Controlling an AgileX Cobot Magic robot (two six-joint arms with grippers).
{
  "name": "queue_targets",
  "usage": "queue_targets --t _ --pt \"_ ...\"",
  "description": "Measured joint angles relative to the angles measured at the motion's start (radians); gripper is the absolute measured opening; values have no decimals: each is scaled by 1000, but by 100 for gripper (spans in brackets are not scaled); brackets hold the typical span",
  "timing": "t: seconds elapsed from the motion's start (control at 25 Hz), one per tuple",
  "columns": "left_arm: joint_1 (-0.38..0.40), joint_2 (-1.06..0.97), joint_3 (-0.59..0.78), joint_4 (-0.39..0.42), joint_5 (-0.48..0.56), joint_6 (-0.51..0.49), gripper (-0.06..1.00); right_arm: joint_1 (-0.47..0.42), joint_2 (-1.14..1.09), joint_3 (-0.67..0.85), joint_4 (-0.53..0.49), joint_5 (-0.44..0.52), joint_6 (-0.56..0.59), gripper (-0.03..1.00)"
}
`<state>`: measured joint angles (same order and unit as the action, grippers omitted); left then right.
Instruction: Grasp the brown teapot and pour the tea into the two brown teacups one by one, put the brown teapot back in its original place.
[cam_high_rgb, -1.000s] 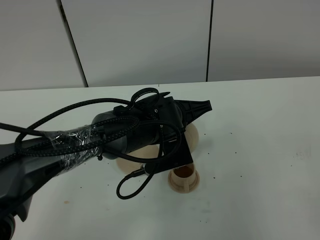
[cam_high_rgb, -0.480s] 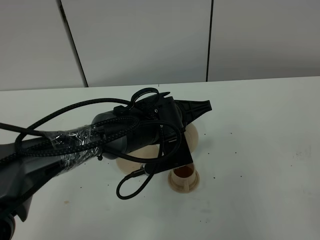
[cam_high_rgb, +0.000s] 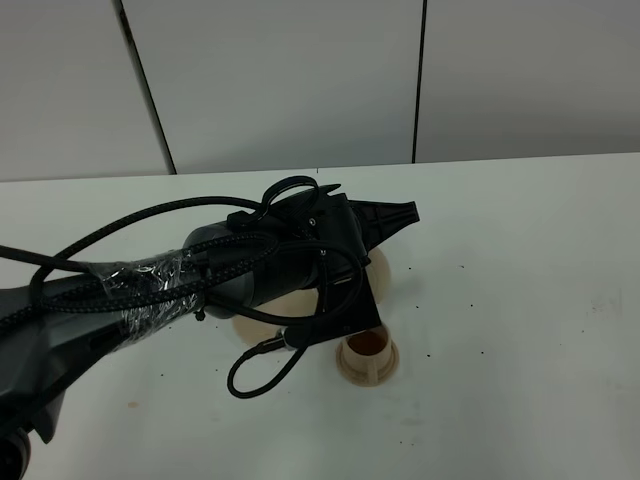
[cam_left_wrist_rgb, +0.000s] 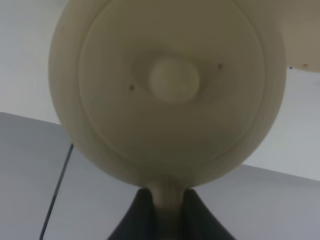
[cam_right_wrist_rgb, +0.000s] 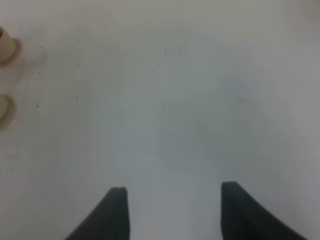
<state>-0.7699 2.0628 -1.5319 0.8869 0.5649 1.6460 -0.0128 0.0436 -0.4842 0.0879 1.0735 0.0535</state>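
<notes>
Near tea-holding teacup (cam_high_rgb: 367, 356): brown teapot (cam_left_wrist_rgb: 170, 85), tipped, apparently for pouring.
Left hand (cam_left_wrist_rgb: 168, 202): clamped on teapot handle.
Right hand (cam_right_wrist_rgb: 172, 210): spread, empty.

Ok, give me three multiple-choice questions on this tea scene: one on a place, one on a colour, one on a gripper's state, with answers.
1. Where does the teacup holding tea stand?
A) mid-table, beside the left arm
B) at the right edge
C) on a shelf
2. What colour is its liquid?
A) green
B) reddish brown
C) clear
3. The left gripper is:
A) open, empty
B) shut on a cup
C) shut on the brown teapot
Answers: A, the high view shows it by the arm; B, brown shows inside the cup; C, the fingers clamp the pot's handle.
</notes>
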Motion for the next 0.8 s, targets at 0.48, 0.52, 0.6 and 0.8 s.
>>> queue_targets --t 0.48,0.52,0.6,0.8 --pt "0 0 0 10 -17 25 17 0 0 0 0 0 0 41" --pt "0 0 0 10 -24 25 17 0 0 0 0 0 0 41" --pt "0 0 0 10 -37 33 17 0 0 0 0 0 0 41" --pt "0 0 0 10 -49 51 17 0 0 0 0 0 0 41"
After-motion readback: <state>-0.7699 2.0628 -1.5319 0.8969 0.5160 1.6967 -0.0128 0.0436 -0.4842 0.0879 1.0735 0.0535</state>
